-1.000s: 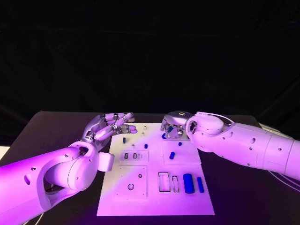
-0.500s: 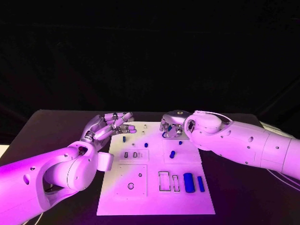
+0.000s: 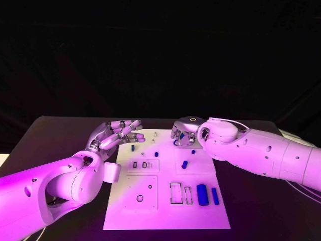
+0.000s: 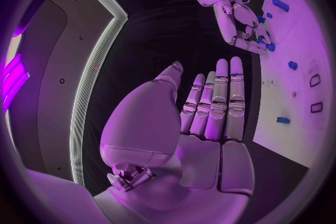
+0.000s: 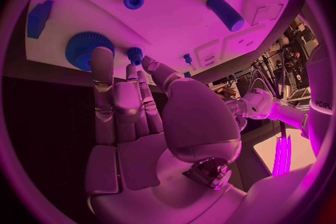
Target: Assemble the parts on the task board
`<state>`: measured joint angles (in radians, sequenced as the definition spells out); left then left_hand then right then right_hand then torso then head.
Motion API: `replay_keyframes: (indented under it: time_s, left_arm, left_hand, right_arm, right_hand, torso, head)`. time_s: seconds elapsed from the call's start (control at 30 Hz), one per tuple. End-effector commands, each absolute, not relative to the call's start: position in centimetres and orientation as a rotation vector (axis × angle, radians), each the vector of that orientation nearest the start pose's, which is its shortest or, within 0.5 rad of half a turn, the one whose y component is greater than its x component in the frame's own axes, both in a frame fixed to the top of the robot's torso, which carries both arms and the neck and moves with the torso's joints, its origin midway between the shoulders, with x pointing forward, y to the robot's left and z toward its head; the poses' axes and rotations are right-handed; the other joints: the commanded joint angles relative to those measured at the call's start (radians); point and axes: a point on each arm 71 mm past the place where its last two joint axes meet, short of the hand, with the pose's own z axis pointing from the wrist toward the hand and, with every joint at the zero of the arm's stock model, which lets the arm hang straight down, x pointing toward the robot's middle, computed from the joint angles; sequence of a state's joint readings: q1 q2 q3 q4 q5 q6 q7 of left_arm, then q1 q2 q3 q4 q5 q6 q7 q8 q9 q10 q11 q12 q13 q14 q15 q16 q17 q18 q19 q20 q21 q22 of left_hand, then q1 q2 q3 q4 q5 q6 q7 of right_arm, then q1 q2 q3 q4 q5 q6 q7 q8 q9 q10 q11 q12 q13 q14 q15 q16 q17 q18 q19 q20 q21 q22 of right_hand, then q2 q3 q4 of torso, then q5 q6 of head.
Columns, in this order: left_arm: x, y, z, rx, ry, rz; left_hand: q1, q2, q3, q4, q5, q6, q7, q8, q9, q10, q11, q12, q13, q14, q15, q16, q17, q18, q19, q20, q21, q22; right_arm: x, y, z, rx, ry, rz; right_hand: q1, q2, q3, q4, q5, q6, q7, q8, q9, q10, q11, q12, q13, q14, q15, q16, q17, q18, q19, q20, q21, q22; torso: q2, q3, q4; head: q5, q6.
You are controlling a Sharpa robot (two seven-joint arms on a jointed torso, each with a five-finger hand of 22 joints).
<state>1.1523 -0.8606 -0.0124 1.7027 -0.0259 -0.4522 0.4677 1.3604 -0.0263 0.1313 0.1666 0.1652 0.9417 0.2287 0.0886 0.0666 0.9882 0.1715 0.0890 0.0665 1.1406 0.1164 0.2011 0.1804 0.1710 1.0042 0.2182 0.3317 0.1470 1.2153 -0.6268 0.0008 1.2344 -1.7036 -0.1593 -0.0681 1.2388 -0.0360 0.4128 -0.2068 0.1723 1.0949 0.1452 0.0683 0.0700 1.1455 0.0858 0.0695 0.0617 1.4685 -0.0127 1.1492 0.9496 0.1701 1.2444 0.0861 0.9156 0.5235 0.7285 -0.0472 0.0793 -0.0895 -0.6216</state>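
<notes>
The white rectangular task board [image 3: 168,201] lies flat on the black table [image 3: 262,211], between the two silver many-fingered hands.

The left hand [image 3: 116,134] hovers at the board's far left corner, fingers extended and apart, holding nothing. In the left wrist view its fingers [image 4: 218,102] lie straight, side by side.

The right hand [image 3: 183,134] is at the board's far edge, fingers pointing down toward the board. In the right wrist view its fingertips [image 5: 102,57] reach a blue toothed gear [image 5: 85,48] and a small blue peg [image 5: 134,54]; whether they grip either cannot be told.

Nearer the robot than the right hand, the head view shows two blue bars side by side: one thick blue cylinder [image 3: 201,194] and one slimmer blue bar [image 3: 214,197]. Two short blue pieces lie between them and the right hand.
</notes>
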Motion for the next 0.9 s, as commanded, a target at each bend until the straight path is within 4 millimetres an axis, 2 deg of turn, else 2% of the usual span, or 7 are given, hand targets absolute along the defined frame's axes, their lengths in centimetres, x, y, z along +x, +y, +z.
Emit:
replay_keyframes:
  time_s: [0.03,0.37,0.57,0.9]
  left_arm:
    - [45.13,17.23,-16.91,-1.074,1.364,-1.632]
    - [45.24,17.49,-16.98,-1.077,1.364,-1.625]
    - [45.26,17.55,-17.00,-1.078,1.366,-1.622]
    - [45.32,17.57,-17.04,-1.080,1.368,-1.621]
  left_hand:
    - [-0.004,0.003,-0.005,-0.002,-0.006,0.003,0.006,-0.003,-0.001,-0.001,0.006,-0.003,-0.001,0.005,-0.002,-0.003,0.002,0.011,0.007,0.000,0.007,0.001]
    - [-0.004,0.003,-0.005,-0.002,-0.006,0.003,0.006,-0.003,-0.001,-0.001,0.006,-0.003,-0.001,0.005,-0.002,-0.003,0.002,0.011,0.007,0.000,0.007,0.001]
    - [-0.004,0.004,-0.005,-0.003,-0.006,0.003,0.006,-0.004,-0.001,-0.001,0.006,-0.004,-0.001,0.005,-0.002,-0.004,0.002,0.011,0.007,0.000,0.007,0.001]
    - [-0.004,0.004,-0.005,-0.003,-0.006,0.003,0.006,-0.004,-0.001,-0.001,0.006,-0.004,-0.001,0.005,-0.002,-0.004,0.002,0.011,0.007,0.000,0.007,0.001]
  right_arm:
    - [53.47,-16.42,-18.62,-0.445,1.619,0.489]
    - [52.87,-16.64,-18.20,-0.439,1.581,0.505]
    - [52.64,-16.75,-17.93,-0.432,1.564,0.506]
    - [53.03,-17.32,-18.55,-0.438,1.641,0.442]
  right_hand:
    - [0.004,-0.010,0.008,0.000,-0.005,0.005,0.004,-0.001,0.001,0.002,0.001,-0.003,0.002,0.031,0.006,0.011,0.006,0.003,0.000,0.001,0.007,0.005]
    - [0.000,-0.019,0.008,0.002,-0.001,0.004,0.005,-0.002,0.001,-0.001,0.002,-0.005,0.002,0.029,0.007,0.018,0.011,0.002,-0.002,0.002,0.017,0.012]
    - [-0.001,-0.021,0.008,0.003,0.000,0.004,0.005,-0.002,0.001,-0.003,0.003,-0.005,0.002,0.029,0.007,0.020,0.012,0.002,-0.003,0.003,0.019,0.014]
    - [-0.007,-0.041,-0.003,0.013,-0.008,-0.005,0.009,-0.003,-0.001,-0.053,0.011,-0.008,0.001,0.016,0.015,0.010,-0.011,0.005,-0.026,0.010,0.018,0.001]
  torso:
    - [0.001,0.0000,0.0008]
    - [0.003,-0.0006,0.0001]
    - [0.005,-0.0001,0.0021]
    - [0.006,-0.0014,0.0037]
  head:
    - [0.000,0.000]
    - [0.000,0.000]
    - [-0.002,0.001]
    - [-0.003,-0.002]
